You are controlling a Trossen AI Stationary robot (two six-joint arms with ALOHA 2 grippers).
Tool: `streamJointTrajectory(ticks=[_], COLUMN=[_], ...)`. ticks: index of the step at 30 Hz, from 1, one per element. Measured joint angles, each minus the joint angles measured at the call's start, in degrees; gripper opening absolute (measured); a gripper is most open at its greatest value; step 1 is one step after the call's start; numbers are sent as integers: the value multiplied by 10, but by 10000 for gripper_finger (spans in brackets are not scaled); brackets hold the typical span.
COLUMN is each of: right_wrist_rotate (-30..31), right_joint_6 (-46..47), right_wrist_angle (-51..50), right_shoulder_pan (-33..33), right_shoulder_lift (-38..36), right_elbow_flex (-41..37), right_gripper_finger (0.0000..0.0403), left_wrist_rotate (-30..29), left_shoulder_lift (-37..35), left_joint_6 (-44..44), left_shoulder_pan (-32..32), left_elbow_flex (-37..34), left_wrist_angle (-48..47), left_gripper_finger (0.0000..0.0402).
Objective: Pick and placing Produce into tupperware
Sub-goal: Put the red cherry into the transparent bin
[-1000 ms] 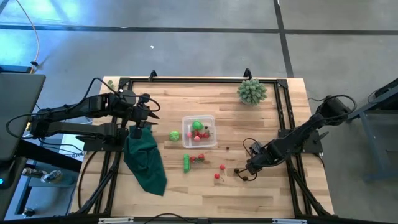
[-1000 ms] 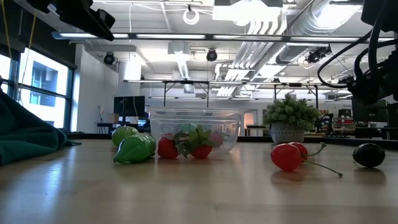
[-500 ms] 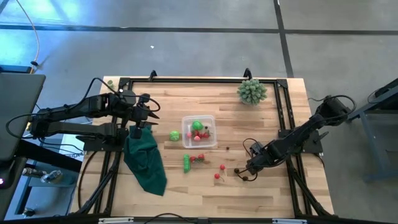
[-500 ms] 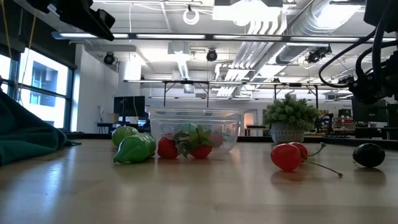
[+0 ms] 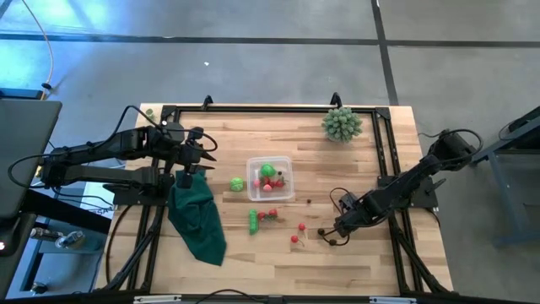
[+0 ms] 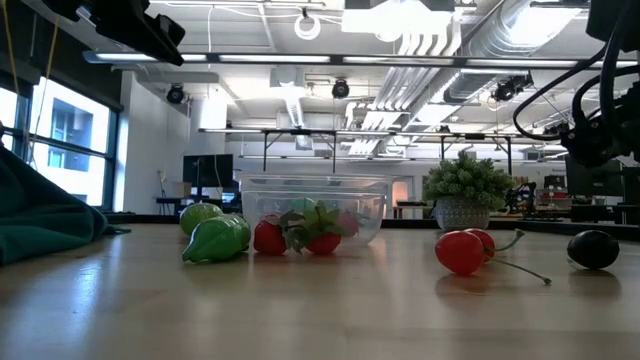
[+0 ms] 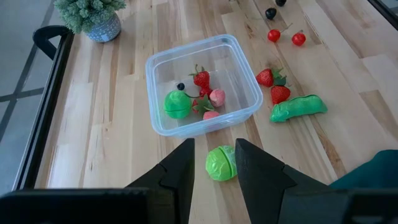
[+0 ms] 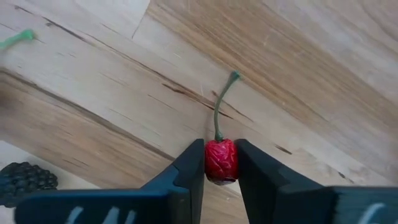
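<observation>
The clear tupperware (image 5: 270,178) (image 7: 202,84) stands mid-table and holds a green fruit, strawberries, a pink piece and a small dark berry. Loose produce lies on the wood: a green ball (image 7: 221,163), a green pod (image 5: 253,221), two strawberries (image 7: 273,86) and red cherries (image 5: 299,232). My left gripper (image 5: 207,154) (image 7: 214,144) hovers open left of the container, and the green ball shows beyond its fingertips. My right gripper (image 5: 326,234) (image 8: 220,144) is low over the near-right part of the table, shut on a dark red cherry. A dark berry (image 8: 25,180) lies beside it. My right gripper pinches the cherry's round body (image 8: 221,163) between its two fingers. The green stem (image 8: 219,115) points away from the fingers, over the wood. Whether the cherry is lifted clear of the table, I cannot tell.
A dark green cloth (image 5: 198,221) lies on the table's left part below the left arm. A pale green spiky plant (image 5: 341,124) in a pot stands at the far right corner. A black frame (image 5: 384,114) runs around the table's edges.
</observation>
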Motion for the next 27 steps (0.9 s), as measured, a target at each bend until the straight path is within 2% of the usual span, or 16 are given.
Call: streamJointTrajectory(ticks=[2,8,11,14,17,19,23,27], right_wrist_rotate=[3,64,127,216,304,341,361,325], right_joint_6=[0,-21,-45,-92,-178,-251,-384,-502], right_wrist_angle=[-1,-16,-26,-36,-28,-28,-7,24], right_shoulder_pan=[0,-1,0,-6,-21,-39,-98,-168], right_shoulder_lift=[0,-21,-49,-72,-86,-86,-82,-57], right_elbow_flex=[2,38,69,102,150,188,258,320], right_gripper_finger=[71,71,71,71,71,71,71,71], left_wrist_rotate=[0,0,0,0,0,0,0,0], left_shoulder_lift=[0,0,0,0,0,0,0,0], left_joint_6=[0,0,0,0,0,0,0,0], left_shoulder_pan=[0,0,0,0,0,0,0,0], left_elbow_flex=[0,0,0,0,0,0,0,0], left_wrist_angle=[0,0,0,0,0,0,0,0], left_gripper_finger=[106,106,106,106,106,106,106,106])
